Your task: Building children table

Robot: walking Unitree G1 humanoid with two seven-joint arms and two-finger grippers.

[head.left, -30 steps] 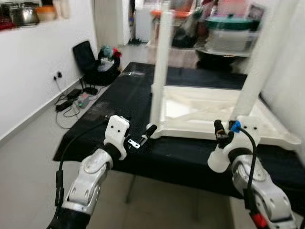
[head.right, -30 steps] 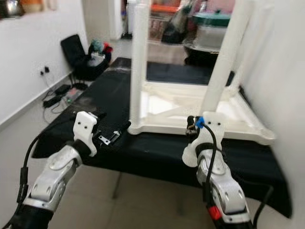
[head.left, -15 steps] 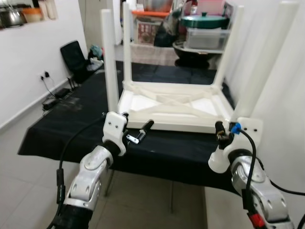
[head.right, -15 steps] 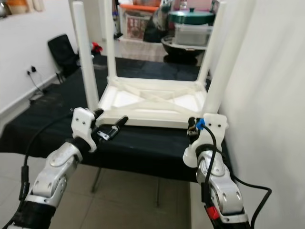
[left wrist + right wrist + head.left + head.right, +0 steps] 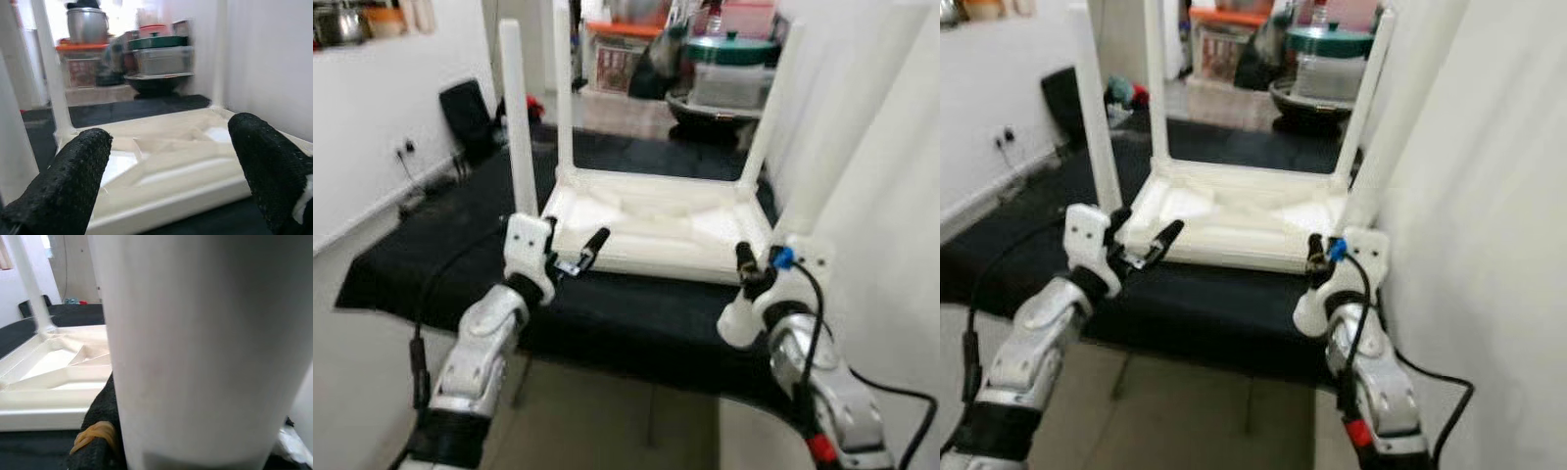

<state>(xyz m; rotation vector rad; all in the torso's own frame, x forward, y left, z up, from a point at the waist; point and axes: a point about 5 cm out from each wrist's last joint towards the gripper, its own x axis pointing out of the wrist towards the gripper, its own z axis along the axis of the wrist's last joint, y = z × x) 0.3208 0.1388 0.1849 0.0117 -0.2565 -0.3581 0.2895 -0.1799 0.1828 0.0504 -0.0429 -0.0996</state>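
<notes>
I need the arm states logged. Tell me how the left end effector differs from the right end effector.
The left end effector is open and empty, pointing at the upturned table's near rim. The right end effector is close against the table's fourth leg, and its grip is unclear. Both are raised over the black cloth at the table's near side.

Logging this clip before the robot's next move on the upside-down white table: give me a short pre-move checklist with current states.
1. White plastic children's table lies inverted on the black-covered work surface: ok.
2. Three white legs stand upright in the corners: ok.
3. Left gripper open, short of the table's near edge: ok.
4. Right gripper holds the fourth leg: cannot tell.
5. That leg is fully seated: no.
</notes>
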